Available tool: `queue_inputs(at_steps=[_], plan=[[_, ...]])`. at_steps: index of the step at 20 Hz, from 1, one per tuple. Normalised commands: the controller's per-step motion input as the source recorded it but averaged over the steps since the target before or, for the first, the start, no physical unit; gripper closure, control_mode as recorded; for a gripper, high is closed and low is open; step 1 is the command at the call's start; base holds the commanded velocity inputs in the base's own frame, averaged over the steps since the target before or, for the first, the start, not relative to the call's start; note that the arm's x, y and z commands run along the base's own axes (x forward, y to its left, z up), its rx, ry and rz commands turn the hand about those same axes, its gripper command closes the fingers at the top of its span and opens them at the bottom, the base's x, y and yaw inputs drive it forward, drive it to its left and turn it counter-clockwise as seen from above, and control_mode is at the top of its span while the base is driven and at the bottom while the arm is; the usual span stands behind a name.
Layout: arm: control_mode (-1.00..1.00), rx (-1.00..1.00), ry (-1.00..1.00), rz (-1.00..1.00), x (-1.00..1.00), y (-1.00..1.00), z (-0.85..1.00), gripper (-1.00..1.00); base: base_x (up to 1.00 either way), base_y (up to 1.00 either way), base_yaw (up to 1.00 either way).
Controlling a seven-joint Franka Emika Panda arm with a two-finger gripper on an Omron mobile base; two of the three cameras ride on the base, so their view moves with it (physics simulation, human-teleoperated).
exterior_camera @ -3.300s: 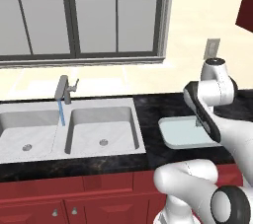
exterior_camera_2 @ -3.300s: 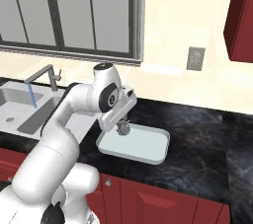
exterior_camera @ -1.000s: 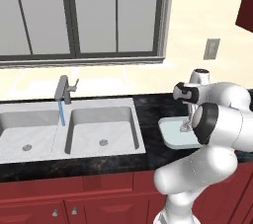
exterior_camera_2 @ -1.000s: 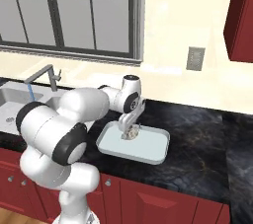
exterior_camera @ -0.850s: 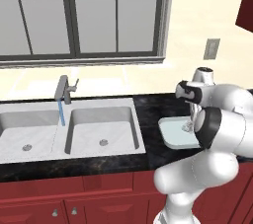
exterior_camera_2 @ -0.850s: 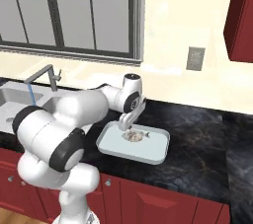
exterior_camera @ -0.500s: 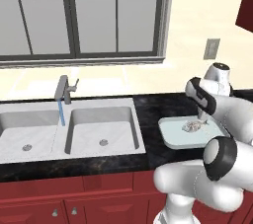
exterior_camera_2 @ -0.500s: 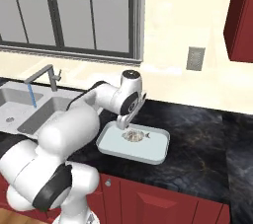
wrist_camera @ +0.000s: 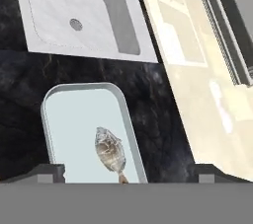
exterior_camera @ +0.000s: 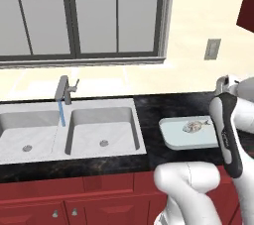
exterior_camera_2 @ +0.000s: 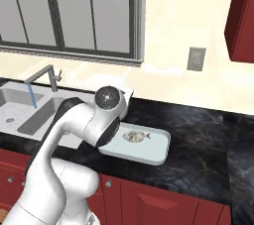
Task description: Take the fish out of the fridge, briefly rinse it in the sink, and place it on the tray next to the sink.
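White arm folds back above the desk (exterior_camera_2: 198, 140), fingers (wrist_camera: 126, 171) spread wide, gripping nothing. Fish (wrist_camera: 109, 150) lies on the tray (wrist_camera: 64, 119) beside the sink (exterior_camera: 104, 125); its tail is cut off in hand view.

Black marble counter (exterior_camera_2: 198, 135) bears the tray (exterior_camera_2: 154, 152) beside the sink (exterior_camera: 30, 125).

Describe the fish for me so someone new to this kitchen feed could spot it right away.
Start at the double-basin sink under the window, then follow the black counter to the pale bluish-white tray beside it. The fish lies flat inside that tray, toward its far edge. It is a small mottled grey-silver shape with a thin tail, the one item on the tray.
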Motion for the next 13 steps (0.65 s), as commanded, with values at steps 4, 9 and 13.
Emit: queue_inputs(at_steps=[4, 9, 13], plan=[[-1.00, 0.00, -0.69, 0.00, -1.00, 0.26, 1.00, -1.00, 0.00, 0.00, 0.00], [-1.00, 0.00, -0.66, 0.00, -1.00, 0.31, 1.00, -1.00, 0.00, 0.00, 0.00], [-1.00, 0.00, -0.58, 0.07, -1.00, 0.42, 1.00, -1.00, 0.00, 0.00, 0.00]])
